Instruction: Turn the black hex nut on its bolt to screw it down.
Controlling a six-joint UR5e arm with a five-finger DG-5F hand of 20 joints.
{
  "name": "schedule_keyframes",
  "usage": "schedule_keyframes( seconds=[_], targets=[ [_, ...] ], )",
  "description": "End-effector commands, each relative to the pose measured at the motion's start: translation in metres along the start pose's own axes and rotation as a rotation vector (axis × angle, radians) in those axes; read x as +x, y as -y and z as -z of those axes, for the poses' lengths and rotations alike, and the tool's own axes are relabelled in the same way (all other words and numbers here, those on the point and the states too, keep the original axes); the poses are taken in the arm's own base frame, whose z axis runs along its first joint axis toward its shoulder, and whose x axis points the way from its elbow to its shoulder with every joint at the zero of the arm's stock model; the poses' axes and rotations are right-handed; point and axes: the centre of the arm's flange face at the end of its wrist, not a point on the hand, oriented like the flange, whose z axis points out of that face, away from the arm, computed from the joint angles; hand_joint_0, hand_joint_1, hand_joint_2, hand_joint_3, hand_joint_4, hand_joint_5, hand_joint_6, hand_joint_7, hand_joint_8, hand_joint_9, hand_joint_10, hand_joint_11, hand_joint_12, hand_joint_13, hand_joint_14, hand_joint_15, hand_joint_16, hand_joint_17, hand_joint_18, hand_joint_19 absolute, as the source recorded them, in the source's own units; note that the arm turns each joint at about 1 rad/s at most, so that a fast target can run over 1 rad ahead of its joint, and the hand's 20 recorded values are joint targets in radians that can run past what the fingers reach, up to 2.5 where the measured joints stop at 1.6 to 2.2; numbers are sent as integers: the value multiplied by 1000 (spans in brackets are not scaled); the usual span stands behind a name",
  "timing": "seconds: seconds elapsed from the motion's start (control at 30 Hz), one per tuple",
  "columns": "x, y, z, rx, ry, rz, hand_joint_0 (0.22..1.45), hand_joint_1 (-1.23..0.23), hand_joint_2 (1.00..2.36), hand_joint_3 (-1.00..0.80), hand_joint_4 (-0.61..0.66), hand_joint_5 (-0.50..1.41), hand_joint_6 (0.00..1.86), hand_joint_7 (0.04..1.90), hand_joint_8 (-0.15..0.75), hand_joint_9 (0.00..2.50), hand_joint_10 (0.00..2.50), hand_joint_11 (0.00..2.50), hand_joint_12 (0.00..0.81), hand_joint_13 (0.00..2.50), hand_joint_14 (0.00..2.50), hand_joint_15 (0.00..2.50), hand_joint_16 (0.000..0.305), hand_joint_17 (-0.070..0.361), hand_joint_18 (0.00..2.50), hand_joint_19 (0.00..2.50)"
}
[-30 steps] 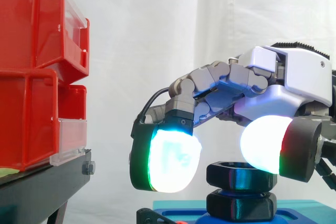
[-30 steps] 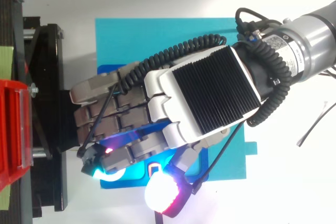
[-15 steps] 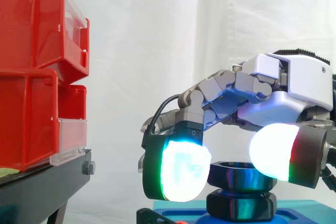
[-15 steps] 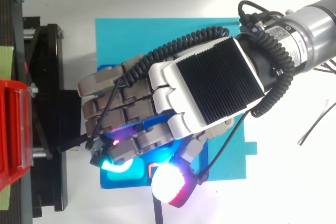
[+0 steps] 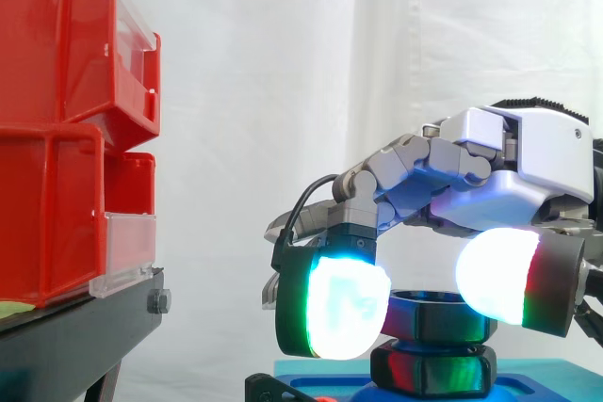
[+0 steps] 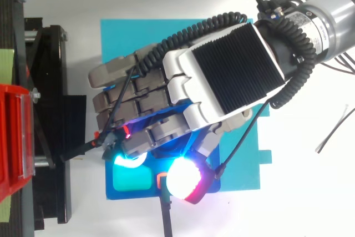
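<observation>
The black hex nut [image 5: 435, 320] sits on its bolt just above a second black hex piece [image 5: 433, 369]. Only a thin gap shows between the two, so I'd say most of the screwing down is done and a little turning may be left; whether it is tight I can't tell. Both rise from a blue base [image 5: 528, 385] on a teal plate [image 6: 122, 37]. The hand [image 6: 233, 76] arches over the nut from the right with its fingers curled. One glowing fingertip [image 5: 344, 308] is against the nut's left side and the thumb pad [image 5: 499, 275] against its upper right, which looks to me like a pinch on the nut. The red bins [image 5: 57, 138] on their black stand [image 5: 75, 336] are well off to the left.
</observation>
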Motion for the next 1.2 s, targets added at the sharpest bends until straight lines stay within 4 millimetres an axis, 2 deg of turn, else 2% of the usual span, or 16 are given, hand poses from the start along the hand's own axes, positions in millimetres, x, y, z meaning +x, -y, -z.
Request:
schedule_keyframes(
  seconds=[0.0,0.43,0.77,0.87,0.97,1.17],
  targets=[
    [-1,3,2,-3,2,3,481,-398,1000,-500,180,-201,808,790,251,729,11,303,268,701,9,230,27,60,402,146],
    [-5,18,18,-2,-8,7,480,-395,1000,-500,171,-200,808,784,250,736,10,310,270,709,9,231,27,61,407,149],
    [-9,30,31,-10,-18,5,400,-255,1000,-500,209,-188,770,761,275,738,10,309,303,707,9,234,38,85,402,154],
    [-10,33,34,-6,-19,5,381,-248,1000,-500,209,-173,735,811,281,740,10,308,313,704,9,243,40,90,406,160],
    [-11,38,38,0,-18,7,359,-233,1000,-500,213,-134,652,954,287,741,10,303,328,699,9,243,44,98,405,165],
    [-9,43,48,22,-56,-14,358,-236,1000,-500,238,-116,594,1048,286,751,10,294,330,700,9,242,44,99,399,167]
  ],
)
